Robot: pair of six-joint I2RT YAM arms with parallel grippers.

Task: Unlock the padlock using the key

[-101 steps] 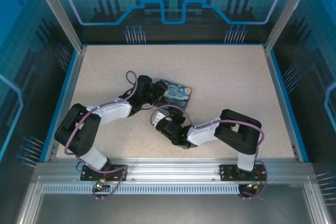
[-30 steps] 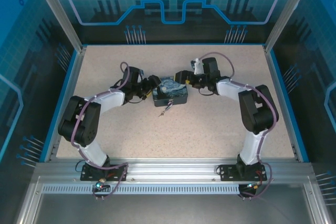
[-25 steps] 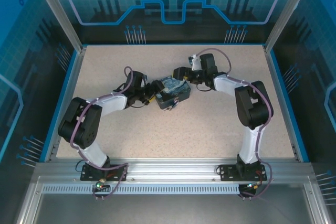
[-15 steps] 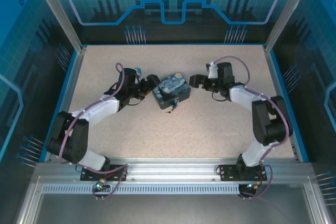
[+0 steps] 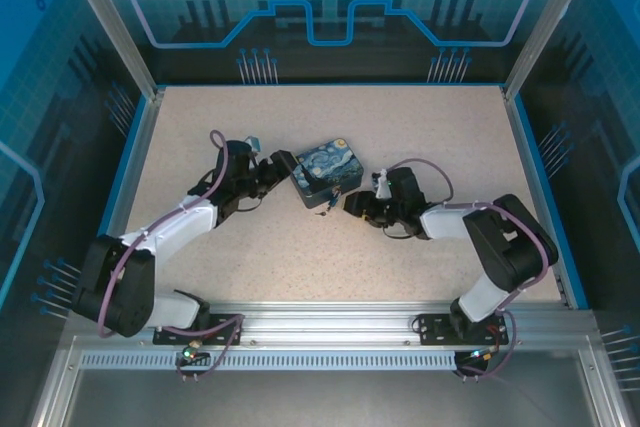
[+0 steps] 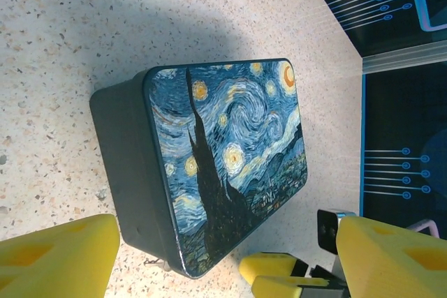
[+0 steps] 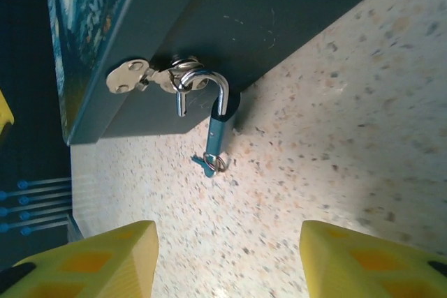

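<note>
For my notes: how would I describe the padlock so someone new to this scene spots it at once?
Find the starry-night painted box in the middle of the table. On its plain dark side wall sits a silvery hasp, and the padlock hangs from it. It is the slim blue body with a shiny U-shaped shackle, unlike the flat hasp plate beside it.

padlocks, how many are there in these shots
1. The padlock hangs by its shackle from the clasp on the side of the painted box, the key at its lower end. Its far sides are hidden.
</note>
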